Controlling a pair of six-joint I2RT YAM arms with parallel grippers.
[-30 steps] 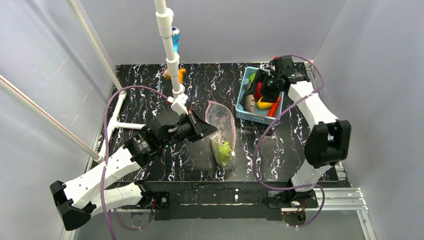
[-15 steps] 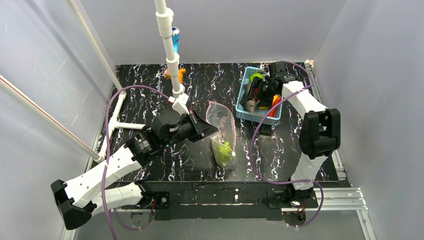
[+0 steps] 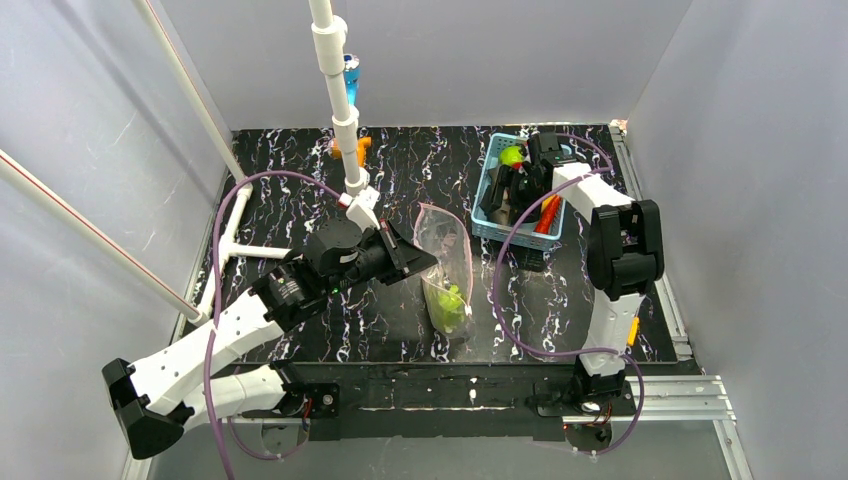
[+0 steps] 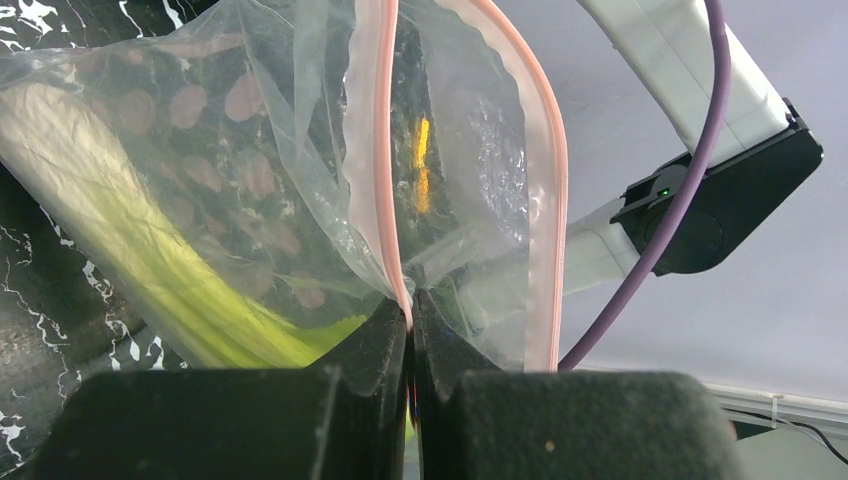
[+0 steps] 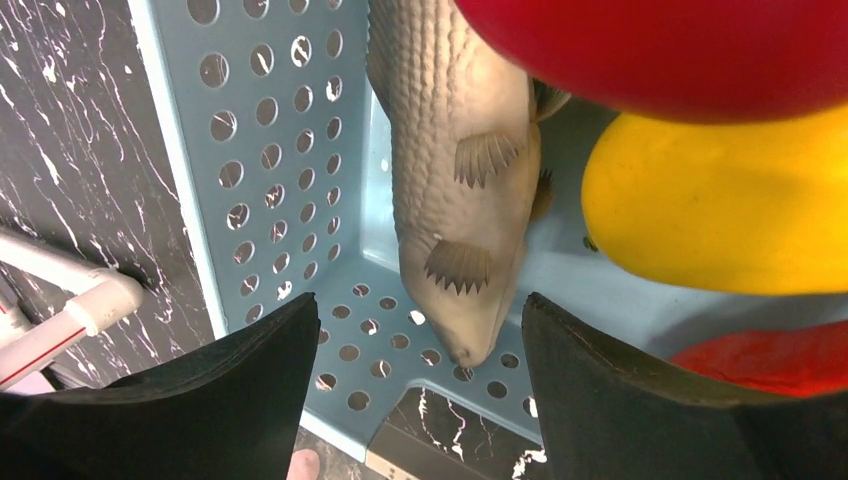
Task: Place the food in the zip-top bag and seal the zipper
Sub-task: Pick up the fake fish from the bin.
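The zip-top bag (image 3: pixel 445 250) lies mid-table with its mouth held up, a white-green leek (image 3: pixel 446 300) inside it. My left gripper (image 4: pixel 410 310) is shut on the pink zipper (image 4: pixel 383 150) at one lip, and the leek (image 4: pixel 150 250) shows through the plastic. My right gripper (image 5: pixel 418 305) is open inside the blue basket (image 5: pixel 260 150), its fingers either side of a grey toy fish (image 5: pixel 460 170) without touching it. A yellow fruit (image 5: pixel 720 210) and red food (image 5: pixel 660 50) lie beside the fish. From above, a green fruit (image 3: pixel 513 155) and long red pepper also sit in the basket (image 3: pixel 487 175).
A white pipe frame (image 3: pixel 345 120) stands at the back left of the bag, with an orange clamp (image 3: pixel 352 150) at its foot. The right arm's purple cable (image 3: pixel 500 300) loops across the black marbled table between the bag and the arm.
My right gripper has shifted left and down into the basket, now over the fish. The left gripper and the bag have stayed put.
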